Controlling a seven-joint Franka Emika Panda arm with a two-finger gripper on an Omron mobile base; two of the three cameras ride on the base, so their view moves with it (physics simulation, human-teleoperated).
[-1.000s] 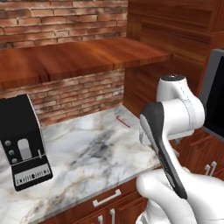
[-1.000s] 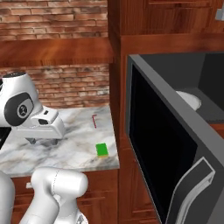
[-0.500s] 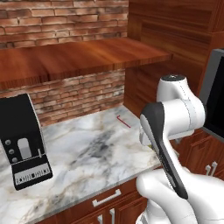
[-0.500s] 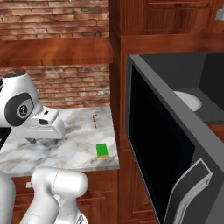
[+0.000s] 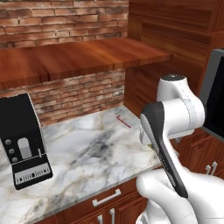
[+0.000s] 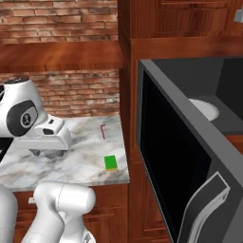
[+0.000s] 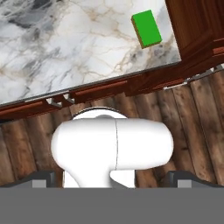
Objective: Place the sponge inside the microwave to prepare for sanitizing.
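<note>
On the marble counter (image 6: pixel 71 163), sponge (image 6: pixel 111 163) lies flat near the front edge, at 1 o'clock in hand view. Gripper (image 7: pixel 111 181) jaws spread wide, holding nothing. Microwave (image 6: pixel 190 142) door hangs open at 3 o'clock of the sponge.

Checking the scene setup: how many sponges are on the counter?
1: the sponge lies flat near the marble counter's front right corner, beside the cabinet wall. The arm may hide others.

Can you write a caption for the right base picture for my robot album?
Small flat green sponge lies on marble counter beside open grey microwave; white robot arm's gripper hovers apart.
</note>
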